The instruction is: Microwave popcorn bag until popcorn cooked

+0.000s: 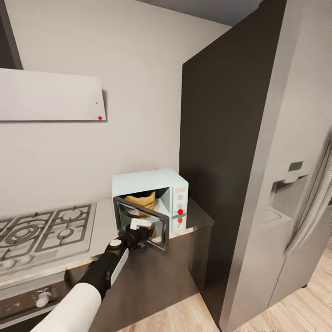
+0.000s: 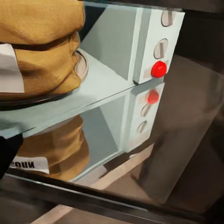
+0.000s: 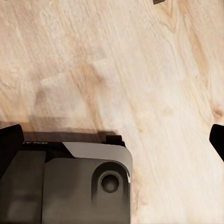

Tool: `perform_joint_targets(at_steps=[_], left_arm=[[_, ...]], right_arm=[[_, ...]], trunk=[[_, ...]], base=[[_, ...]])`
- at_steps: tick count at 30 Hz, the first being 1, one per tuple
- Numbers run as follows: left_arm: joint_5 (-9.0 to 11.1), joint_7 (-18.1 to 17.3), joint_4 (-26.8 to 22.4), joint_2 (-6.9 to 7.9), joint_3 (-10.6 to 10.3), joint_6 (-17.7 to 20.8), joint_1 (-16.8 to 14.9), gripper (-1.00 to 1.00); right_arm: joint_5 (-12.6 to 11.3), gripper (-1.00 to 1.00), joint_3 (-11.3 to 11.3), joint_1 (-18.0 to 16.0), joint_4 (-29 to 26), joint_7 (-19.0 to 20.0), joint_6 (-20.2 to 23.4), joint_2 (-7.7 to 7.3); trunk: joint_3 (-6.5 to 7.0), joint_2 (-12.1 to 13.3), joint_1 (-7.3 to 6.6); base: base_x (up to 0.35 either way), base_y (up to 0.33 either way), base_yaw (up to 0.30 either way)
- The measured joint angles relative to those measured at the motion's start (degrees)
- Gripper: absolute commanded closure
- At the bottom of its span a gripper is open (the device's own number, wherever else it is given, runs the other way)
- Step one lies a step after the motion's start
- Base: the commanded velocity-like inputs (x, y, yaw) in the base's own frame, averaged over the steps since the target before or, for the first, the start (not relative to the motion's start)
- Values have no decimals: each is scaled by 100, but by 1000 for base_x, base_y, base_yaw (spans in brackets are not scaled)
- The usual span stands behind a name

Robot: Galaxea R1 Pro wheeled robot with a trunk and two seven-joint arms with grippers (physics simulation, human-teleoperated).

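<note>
The popcorn bag [image 1: 141,201] sits inside the microwave [image 1: 150,198]; its door (glass) [image 1: 140,222] hangs open. The left pincer [image 1: 139,227] is at the door; I cannot tell its grip.

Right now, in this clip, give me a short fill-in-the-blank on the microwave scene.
1. The popcorn bag sits inside the ____.
2. The microwave door is ____.
3. The round light on the control panel is ____ in colour.
4. The left gripper is at the microwave's ____.

Missing words: microwave; open; red; door
</note>
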Motion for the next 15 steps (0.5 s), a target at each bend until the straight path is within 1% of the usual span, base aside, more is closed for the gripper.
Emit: perform_joint_targets(at_steps=[1, 3, 15], left_arm=[[0, 8, 0, -1, 0, -2, 0, -100], [8, 9, 0, -2, -3, 2, 1, -100], [10, 5, 10, -20, -4, 7, 1, -100]], right_arm=[[0, -100, 0, 0, 1, 0, 0, 0], [0, -100, 0, 0, 2, 0, 0, 0], [0, -100, 0, 0, 2, 0, 0, 0]], trunk=[[0, 0, 0], [0, -2, -2], [-1, -1, -3]], base=[[70, 0, -115], [239, 0, -58], [334, -5, -3]])
